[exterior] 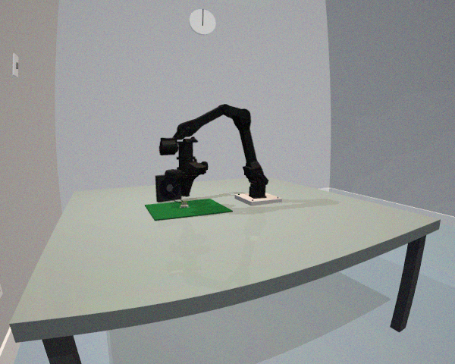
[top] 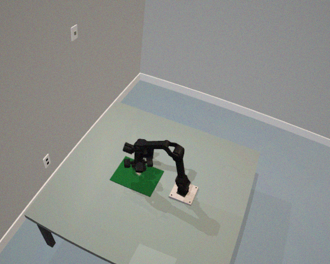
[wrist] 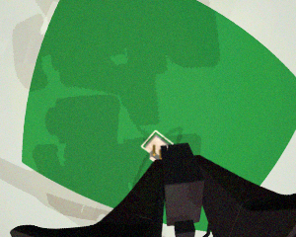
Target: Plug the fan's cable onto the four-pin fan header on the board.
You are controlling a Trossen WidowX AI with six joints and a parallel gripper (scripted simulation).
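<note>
While the pincer (wrist: 170, 158) grips the plug (wrist: 183, 188) just above the header (wrist: 155, 145) on the board (wrist: 241, 93), pushing down and letting go seemingly remain.

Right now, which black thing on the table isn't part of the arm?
The square fan, standing upright at the green board's far left edge. The gripper is shut on the plug, just above the header.

1. The plug (wrist: 182, 181) covers part of the fan header (wrist: 155, 145), hiding some of its pins.
2. The gripper (top: 138, 167) hides part of the header from above.
3. The picture's bottom edge cuts off both gripper fingers.
</note>
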